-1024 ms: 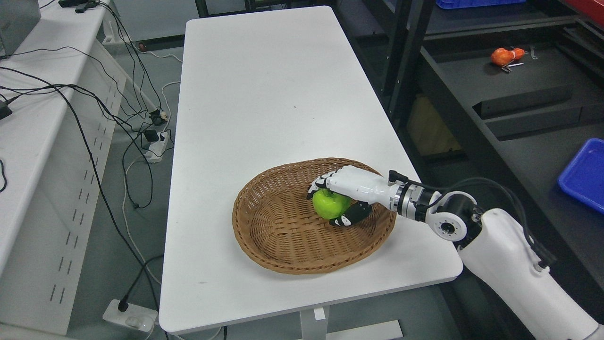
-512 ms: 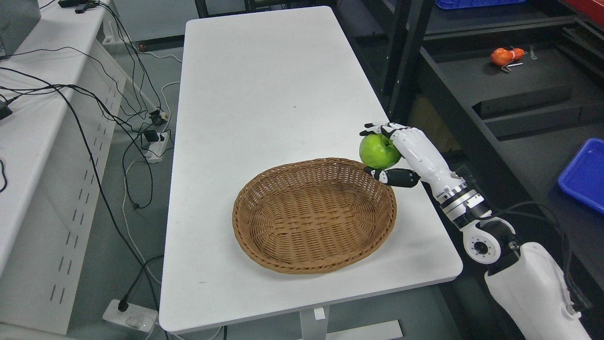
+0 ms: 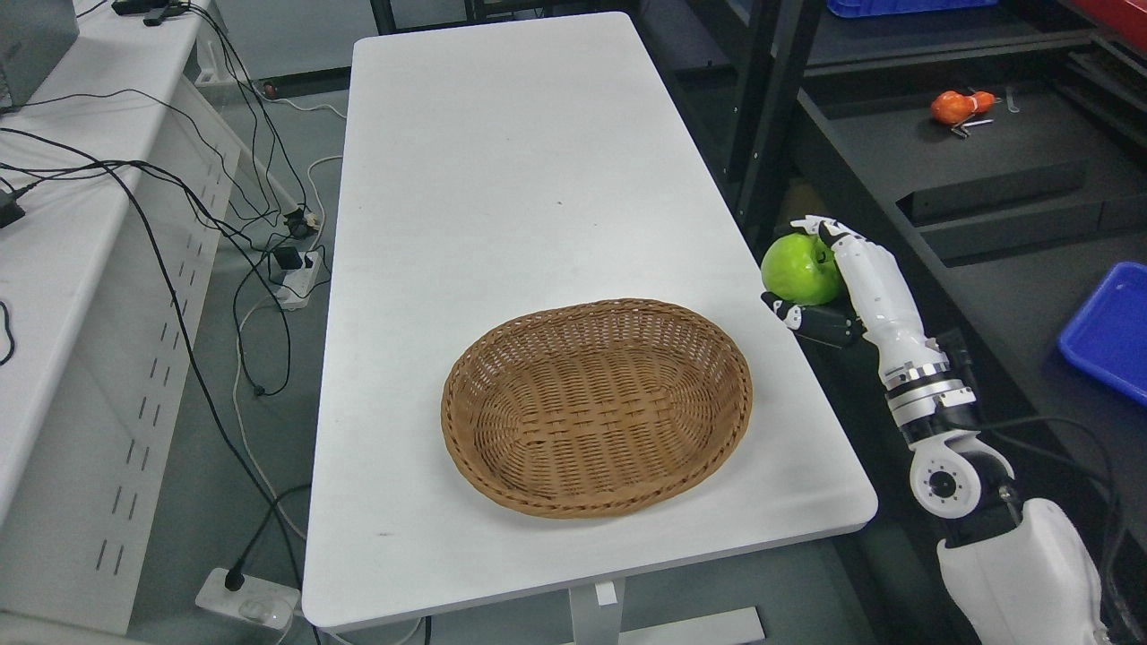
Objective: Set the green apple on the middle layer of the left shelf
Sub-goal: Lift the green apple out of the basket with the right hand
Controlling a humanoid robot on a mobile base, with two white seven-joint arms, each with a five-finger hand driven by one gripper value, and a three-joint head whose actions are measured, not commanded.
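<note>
White table's (image 3: pixel 502 179) right edge: right robot hand (image 3: pixel 842 287) grips green apple (image 3: pixel 797 269)

This is a robotics lab or test workshop rather than anyone's home: a plain white counter (image 3: pixel 502 224) stands on a grey floor with a lone wicker basket (image 3: pixel 596 408) set out on it like a test prop. To the left, black cables (image 3: pixel 179 206) trail off a second white bench (image 3: pixel 81 296) down to power strips (image 3: pixel 291 273) lying on the floor. To the right stands dark metal shelving (image 3: pixel 950 179) with blue plastic bins (image 3: pixel 1107 331) on its layers, and a white jointed robot arm (image 3: pixel 986 528) reaches up beside the counter's edge.
</note>
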